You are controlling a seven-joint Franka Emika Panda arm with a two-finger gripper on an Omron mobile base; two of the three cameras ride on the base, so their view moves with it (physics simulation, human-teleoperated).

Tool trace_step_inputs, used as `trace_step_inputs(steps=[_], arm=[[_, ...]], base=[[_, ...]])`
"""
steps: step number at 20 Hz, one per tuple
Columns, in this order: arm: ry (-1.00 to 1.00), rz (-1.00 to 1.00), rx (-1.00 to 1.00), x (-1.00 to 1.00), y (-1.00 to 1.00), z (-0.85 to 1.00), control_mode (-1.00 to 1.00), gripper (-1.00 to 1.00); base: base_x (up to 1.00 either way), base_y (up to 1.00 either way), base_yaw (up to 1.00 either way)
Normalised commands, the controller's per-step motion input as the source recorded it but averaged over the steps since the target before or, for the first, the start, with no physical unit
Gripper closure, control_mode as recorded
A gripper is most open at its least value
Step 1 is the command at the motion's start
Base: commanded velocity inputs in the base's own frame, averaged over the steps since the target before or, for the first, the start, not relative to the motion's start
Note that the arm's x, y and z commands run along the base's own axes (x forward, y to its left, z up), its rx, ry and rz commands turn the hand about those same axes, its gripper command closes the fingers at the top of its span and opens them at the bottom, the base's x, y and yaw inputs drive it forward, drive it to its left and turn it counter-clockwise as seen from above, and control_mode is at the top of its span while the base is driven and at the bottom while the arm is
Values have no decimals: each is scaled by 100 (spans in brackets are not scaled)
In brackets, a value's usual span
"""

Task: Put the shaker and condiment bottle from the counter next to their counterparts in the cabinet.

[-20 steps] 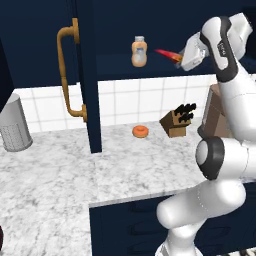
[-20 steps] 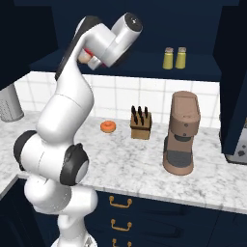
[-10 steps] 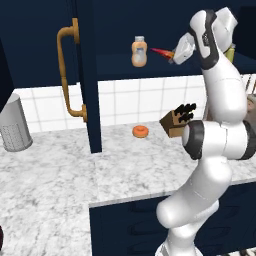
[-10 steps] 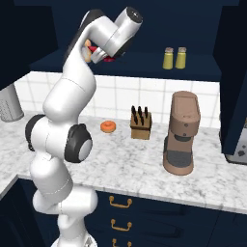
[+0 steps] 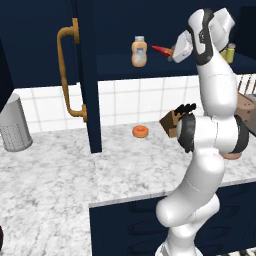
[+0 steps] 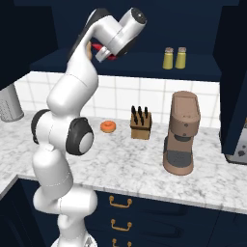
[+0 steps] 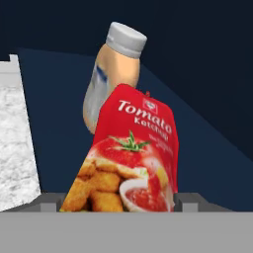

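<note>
My gripper [image 5: 173, 51] is raised to the cabinet shelf [image 5: 120, 64] and shut on the red condiment bottle [image 5: 161, 49], which lies almost level, tip to the left. Just off that tip stands the plump pale orange bottle [image 5: 139, 51] on the shelf. In the hand view the red bottle [image 7: 133, 158], with a tomato ketchup label, sits between my fingertips [image 7: 191, 199], and the pale bottle [image 7: 114, 74] rises right behind it. Two olive-yellow shakers [image 6: 168, 58] [image 6: 181, 58] stand side by side further right on the shelf [image 6: 144, 62].
The open cabinet door with its orange-brown handle [image 5: 69, 75] hangs to the left. On the counter [image 5: 50, 170] are a grey canister [image 5: 14, 125], an orange donut [image 5: 140, 131], a knife block [image 6: 141, 123] and a brown coffee machine [image 6: 182, 132].
The arm has straightened upward and carried the red bottle a little left and deeper into the cabinet, closer to the pale orange bottle.
</note>
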Motion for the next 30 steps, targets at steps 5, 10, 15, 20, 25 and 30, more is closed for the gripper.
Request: trace_step_inputs(steps=[5,10,15,20,25,30], arm=[[0,0,1,52,0,-30,-100,100],[0,0,0,49,0,0,-100,100],[1,0,0,55,0,0,-100,-100],[0,0,0,35,0,0,-100,-100],[1,0,0,19,0,1,-100,-100],[0,0,0,-6,0,18,-100,-100]], base=[[0,0,0],[0,0,0],[0,0,0],[0,0,0],[0,0,0],[0,0,0]])
